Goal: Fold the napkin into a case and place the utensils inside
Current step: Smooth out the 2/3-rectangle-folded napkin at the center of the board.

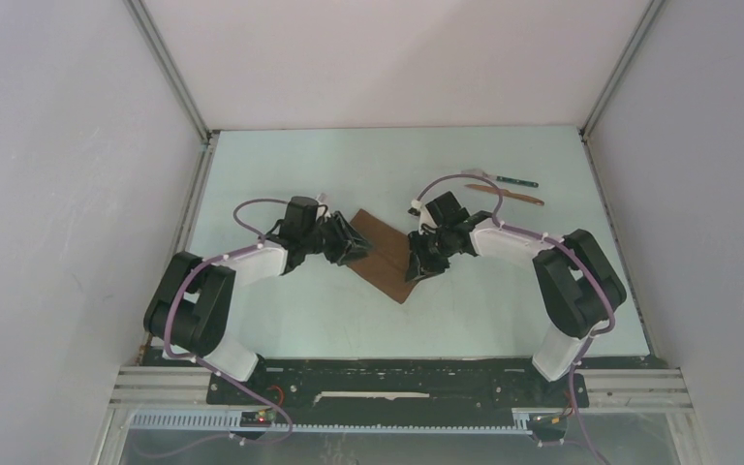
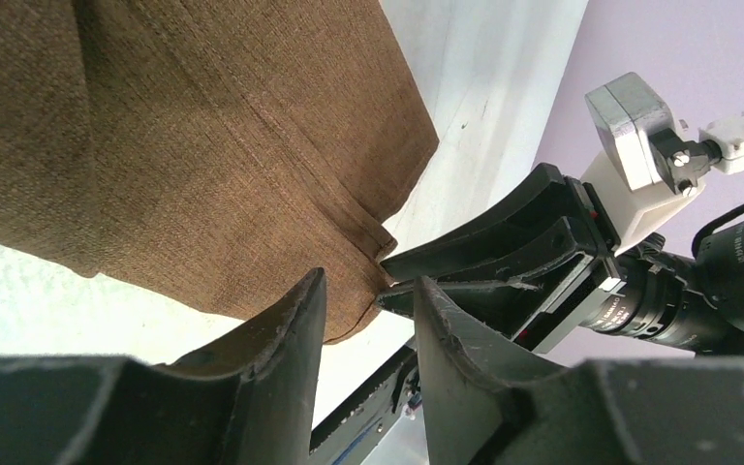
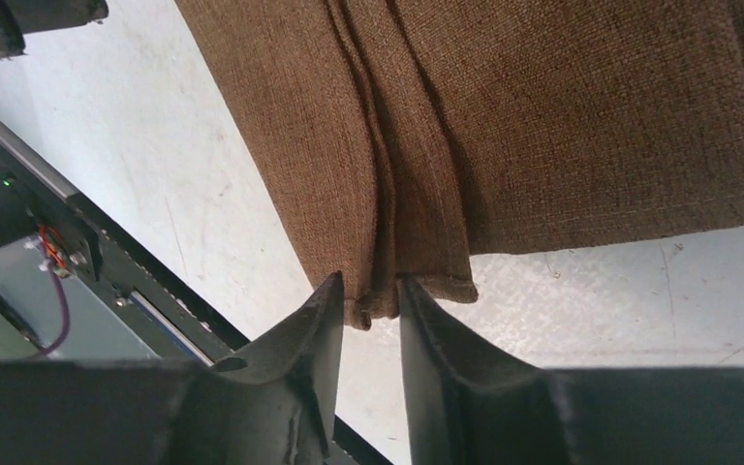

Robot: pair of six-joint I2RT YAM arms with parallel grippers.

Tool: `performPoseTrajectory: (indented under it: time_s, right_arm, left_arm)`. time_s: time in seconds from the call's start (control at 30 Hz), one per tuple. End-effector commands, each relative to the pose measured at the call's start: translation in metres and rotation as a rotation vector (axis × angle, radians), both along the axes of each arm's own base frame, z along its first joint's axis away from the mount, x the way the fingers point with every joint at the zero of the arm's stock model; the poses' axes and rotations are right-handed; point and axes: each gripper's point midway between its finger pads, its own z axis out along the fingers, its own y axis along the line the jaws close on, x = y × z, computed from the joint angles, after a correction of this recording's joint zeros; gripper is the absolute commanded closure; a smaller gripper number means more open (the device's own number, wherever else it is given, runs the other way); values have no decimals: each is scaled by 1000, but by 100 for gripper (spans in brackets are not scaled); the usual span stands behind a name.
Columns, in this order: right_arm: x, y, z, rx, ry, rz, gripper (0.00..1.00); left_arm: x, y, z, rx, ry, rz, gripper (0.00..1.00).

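The dark-brown napkin lies partly folded mid-table between both arms. My right gripper is at its right edge. In the right wrist view the gripper is closing on a bunched fold at the edge of the napkin. My left gripper is at the cloth's left side. In the left wrist view it is open, and a corner of the napkin lies just beyond its left finger. The teal-handled utensil and the reddish-brown stick lie at the far right. No finished case shows.
The right gripper's black fingers and its wrist camera fill the right of the left wrist view, close to my left fingertips. The table's near rail runs along the front. Grey walls enclose the table on three sides.
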Motion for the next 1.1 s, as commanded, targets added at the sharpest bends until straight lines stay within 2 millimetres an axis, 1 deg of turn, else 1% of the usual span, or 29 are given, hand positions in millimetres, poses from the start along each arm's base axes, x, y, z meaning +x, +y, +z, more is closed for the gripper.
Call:
performPoseTrajectory:
  time_s: [0.0,0.07,0.2,0.27,0.33,0.4,0.5,0.57,0.67,0.8,0.83,0.93,1.0,1.07]
  right_arm:
    - [6,8,2,39,-11,6,71]
    - [9,7,2,37,-24,-3,81]
    - [24,-4,5,10,-62,-59,100]
    - [32,-9,5,-2,-86,-85,100]
    - [38,-10,5,6,-100,-91,100]
    - [43,-10,4,22,-103,-97,100]
    - [48,-11,0,23,-101,-104,100]
    - [49,-12,-7,7,-86,-101,100]
    - [51,-13,-12,-5,-82,-98,100]
    - [50,-13,-15,-6,-75,-92,100]
    - [49,-13,-16,-7,-71,-92,100]
    - [46,-15,-21,-27,-59,-86,100]
    - [44,-18,-25,-49,-61,-88,100]
    - [44,-22,-28,-81,-76,-95,96]
  left_arm:
    - [14,2,25,-10,-94,4,57]
    - [16,3,26,-6,-99,7,57]
    - [21,6,25,2,-99,15,58]
    - [25,6,25,3,-100,18,58]
    - [30,6,24,5,-104,23,60]
    - [38,6,24,9,-112,33,65]
    - [52,9,17,10,-97,66,75]
    - [61,15,8,19,-71,100,81]
    - [75,31,-9,47,-35,162,86]
    - [87,43,-30,65,7,200,90]
    - [92,45,-34,70,9,203,91]
    - [96,45,-58,67,86,196,95]
    - [99,46,-66,66,114,202,97]
    - [102,49,-71,69,128,219,99]
